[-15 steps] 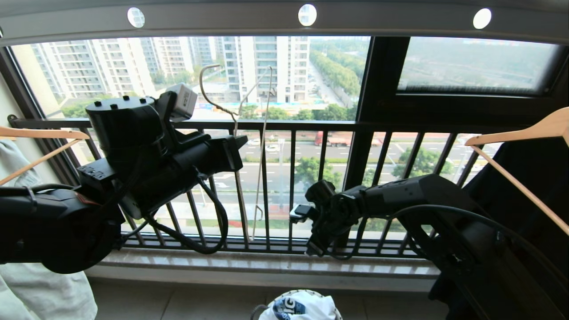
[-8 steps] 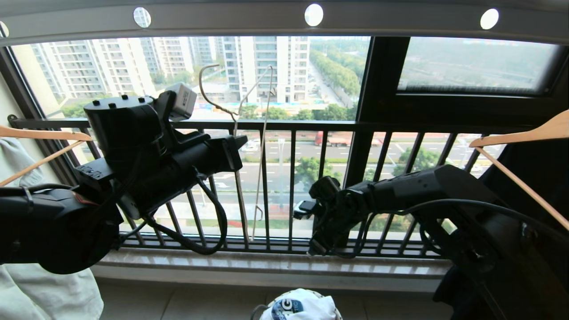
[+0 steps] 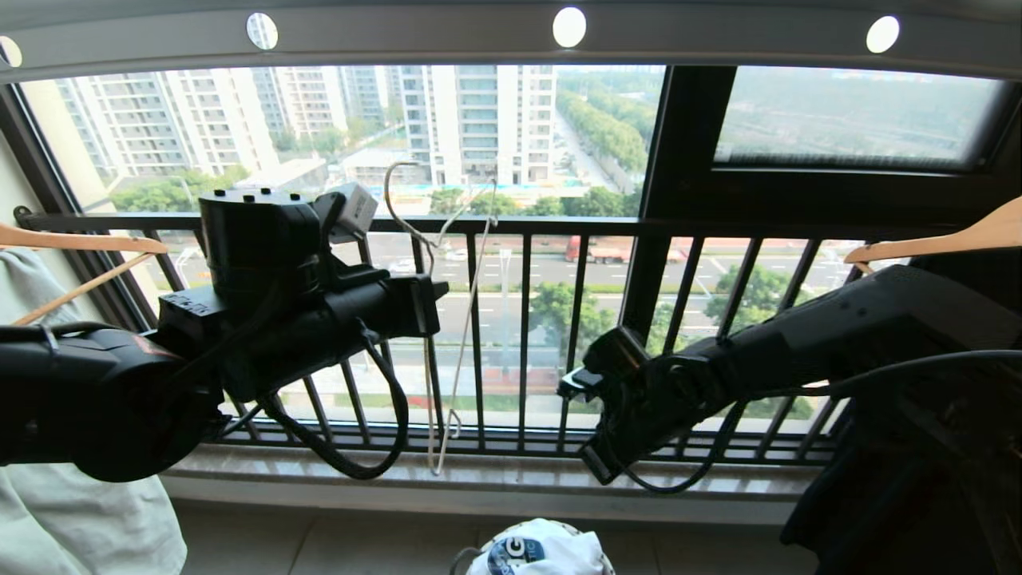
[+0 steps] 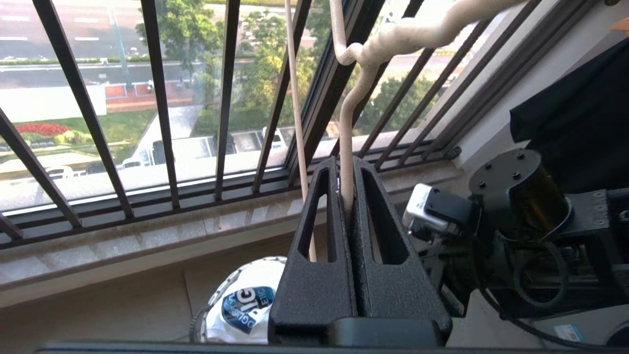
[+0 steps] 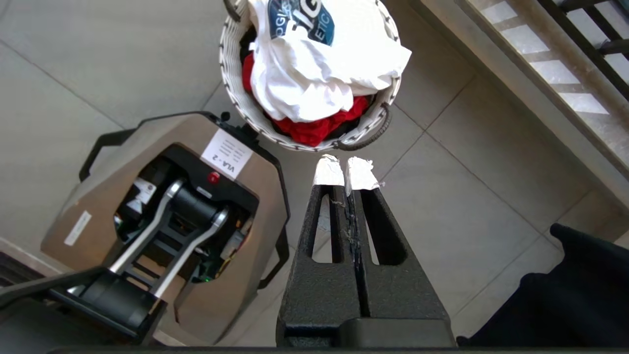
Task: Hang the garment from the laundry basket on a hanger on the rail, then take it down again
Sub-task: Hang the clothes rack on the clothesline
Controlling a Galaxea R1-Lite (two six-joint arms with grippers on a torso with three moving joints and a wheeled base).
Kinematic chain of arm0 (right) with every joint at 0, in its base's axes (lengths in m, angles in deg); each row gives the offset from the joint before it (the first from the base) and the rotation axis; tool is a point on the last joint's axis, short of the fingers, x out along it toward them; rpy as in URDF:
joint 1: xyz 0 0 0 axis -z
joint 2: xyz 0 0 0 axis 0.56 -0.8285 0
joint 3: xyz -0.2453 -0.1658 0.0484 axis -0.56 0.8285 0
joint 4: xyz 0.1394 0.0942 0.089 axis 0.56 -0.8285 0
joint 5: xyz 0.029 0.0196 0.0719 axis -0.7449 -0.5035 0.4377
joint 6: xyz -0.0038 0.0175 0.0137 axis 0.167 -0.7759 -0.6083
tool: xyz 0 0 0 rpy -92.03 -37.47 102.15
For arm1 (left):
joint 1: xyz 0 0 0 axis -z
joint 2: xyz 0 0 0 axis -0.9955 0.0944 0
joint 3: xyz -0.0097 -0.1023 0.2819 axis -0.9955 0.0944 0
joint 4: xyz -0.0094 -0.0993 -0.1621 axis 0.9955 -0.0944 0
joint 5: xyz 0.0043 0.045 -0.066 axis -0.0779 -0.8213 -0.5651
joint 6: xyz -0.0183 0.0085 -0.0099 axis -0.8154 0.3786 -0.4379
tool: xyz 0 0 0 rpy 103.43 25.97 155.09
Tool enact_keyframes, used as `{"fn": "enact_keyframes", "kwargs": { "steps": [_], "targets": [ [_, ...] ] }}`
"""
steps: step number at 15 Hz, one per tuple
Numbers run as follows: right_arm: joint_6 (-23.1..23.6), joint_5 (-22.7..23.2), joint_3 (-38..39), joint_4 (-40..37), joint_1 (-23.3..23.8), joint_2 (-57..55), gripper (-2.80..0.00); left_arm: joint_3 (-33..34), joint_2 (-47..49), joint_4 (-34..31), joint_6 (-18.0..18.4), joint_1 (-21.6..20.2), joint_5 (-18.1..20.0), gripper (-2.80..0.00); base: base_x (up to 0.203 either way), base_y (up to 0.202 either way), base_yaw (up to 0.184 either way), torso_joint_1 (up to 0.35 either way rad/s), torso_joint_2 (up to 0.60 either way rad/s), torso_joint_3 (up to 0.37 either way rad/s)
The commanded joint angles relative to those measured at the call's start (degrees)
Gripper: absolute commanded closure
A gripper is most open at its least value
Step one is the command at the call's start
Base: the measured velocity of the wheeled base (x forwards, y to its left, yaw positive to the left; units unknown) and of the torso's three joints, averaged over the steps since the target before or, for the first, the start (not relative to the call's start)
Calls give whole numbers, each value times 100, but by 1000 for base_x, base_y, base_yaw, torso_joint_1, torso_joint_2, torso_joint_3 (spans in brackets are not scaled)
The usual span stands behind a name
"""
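The white garment (image 5: 319, 54), blue print up, is heaped in the round white laundry basket (image 5: 227, 73) on the floor, over a red garment (image 5: 314, 130). The head view shows only its top (image 3: 551, 551), at the bottom edge. My left gripper (image 4: 344, 164) is shut on one wire of the cream hanger (image 4: 345, 142), just below its twisted neck. The hanger (image 3: 431, 243) hangs in the air in front of the window, its hook well below the grey rail (image 3: 399, 36) with round holes. My right gripper (image 5: 346, 172) points down beside the basket, its taped tips together, holding nothing.
The black barred window railing (image 3: 527, 226) and stone sill (image 3: 479, 471) stand just behind the hanger. Wooden hangers hang at far left (image 3: 80, 239) and far right (image 3: 942, 239). Pale cloth (image 3: 80, 519) hangs at left, dark cloth (image 5: 565, 295) at right. My base (image 5: 172, 221) stands next to the basket.
My left arm has sunk and carried the hanger down, a little to the right, farther from the rail. My right arm has swung higher and to the right.
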Motion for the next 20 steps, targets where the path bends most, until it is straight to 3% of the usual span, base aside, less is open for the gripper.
{"fn": "enact_keyframes", "kwargs": {
  "steps": [1,6,11,16,18,20],
  "targets": [
    [-326,-229,921,569,-85,925,0,-41,-111,-532,70,129,-3,0,0,0,0,0,0,0],
    [-960,-1109,2225,802,-261,2554,0,358,-561,-1268,117,351,-10,0,0,0,0,0,0,0],
    [-1036,-1530,3253,796,-277,3897,0,730,-2092,-3253,110,327,-53,0,0,0,0,0,0,0],
    [-1036,-1548,3399,820,-467,4074,0,578,-3324,-5807,133,-595,-502,0,0,0,0,0,0,0],
    [-1024,-1548,3365,828,-658,4078,0,364,-3575,-6179,377,-1027,-522,0,0,0,0,0,0,0],
    [-981,-1564,3339,948,-813,4032,0,-5,-3724,-6296,950,-1508,-563,0,0,0,0,0,0,0]
  ]
}}
